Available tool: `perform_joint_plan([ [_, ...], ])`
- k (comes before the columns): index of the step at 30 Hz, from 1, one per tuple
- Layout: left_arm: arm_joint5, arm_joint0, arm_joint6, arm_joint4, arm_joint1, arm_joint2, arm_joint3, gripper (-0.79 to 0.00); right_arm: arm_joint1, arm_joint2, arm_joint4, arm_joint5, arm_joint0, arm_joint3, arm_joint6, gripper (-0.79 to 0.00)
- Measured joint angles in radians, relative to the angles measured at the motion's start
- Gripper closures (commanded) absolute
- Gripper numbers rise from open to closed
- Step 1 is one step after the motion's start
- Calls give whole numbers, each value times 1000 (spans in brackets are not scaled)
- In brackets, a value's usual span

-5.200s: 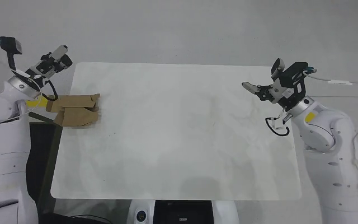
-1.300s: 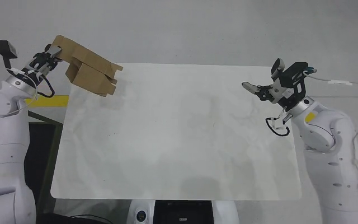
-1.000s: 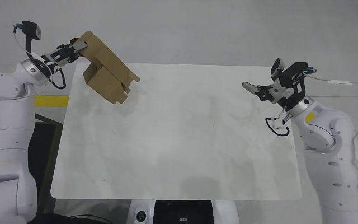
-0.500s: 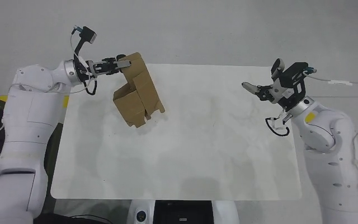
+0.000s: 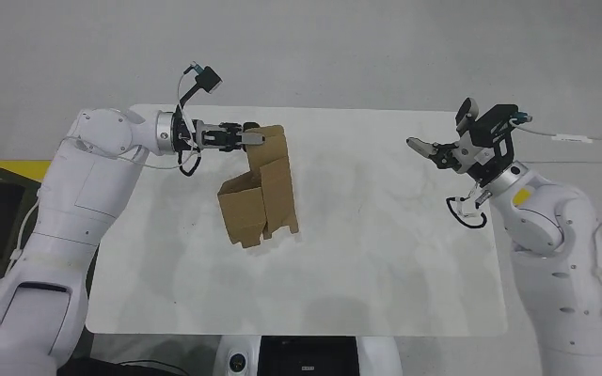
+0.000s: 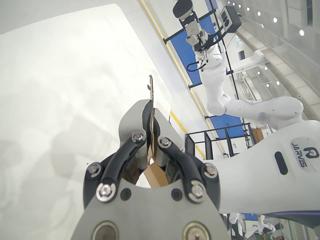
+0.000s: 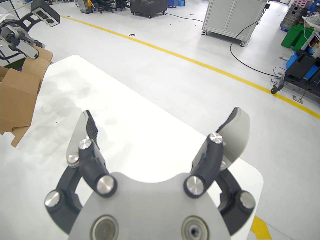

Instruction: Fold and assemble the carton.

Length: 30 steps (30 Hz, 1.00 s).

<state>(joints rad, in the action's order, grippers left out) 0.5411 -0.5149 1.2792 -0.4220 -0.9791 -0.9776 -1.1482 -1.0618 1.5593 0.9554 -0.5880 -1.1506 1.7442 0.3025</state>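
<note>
A brown cardboard carton (image 5: 259,191), partly unfolded, hangs above the left-middle of the white table (image 5: 376,263). My left gripper (image 5: 252,137) is shut on its upper flap, near the table's far edge. In the left wrist view the flap's thin edge (image 6: 150,93) sticks out between the pinched fingers (image 6: 136,123). The carton (image 7: 18,93) also shows far off in the right wrist view, with the left gripper (image 7: 31,51) on its top. My right gripper (image 5: 421,148) hovers open above the table's far right side, holding nothing; its fingers (image 7: 87,123) stand wide apart.
The table's far right corner (image 7: 252,176) lies just below the right gripper. A yellow floor line (image 7: 200,63) runs past the table's far side. The carton casts a shadow (image 5: 310,226) on the table beside it.
The left arm has lifted the carton from the table's left edge and swung it rightward over the table, the carton turning as it went. The right arm has stayed still.
</note>
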Motion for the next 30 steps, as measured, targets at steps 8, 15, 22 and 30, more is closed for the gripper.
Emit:
perform_joint_plan([
  [8, 3, 6, -3, -53, 0, 56, -37, 0, 0, 0, 0, 0, 0, 0, 0, -785],
  [15, 1, 1, -1, -86, 2, 70, -28, 0, 0, 0, 0, 0, 0, 0, 0, -785],
  [22, 1, 1, -1, -85, 2, 70, -29, 0, 0, 0, 0, 0, 0, 0, 0, -785],
  [30, 1, 1, -2, -85, 2, 70, -29, 0, 0, -1, -1, 0, -1, 0, -1, -785],
])
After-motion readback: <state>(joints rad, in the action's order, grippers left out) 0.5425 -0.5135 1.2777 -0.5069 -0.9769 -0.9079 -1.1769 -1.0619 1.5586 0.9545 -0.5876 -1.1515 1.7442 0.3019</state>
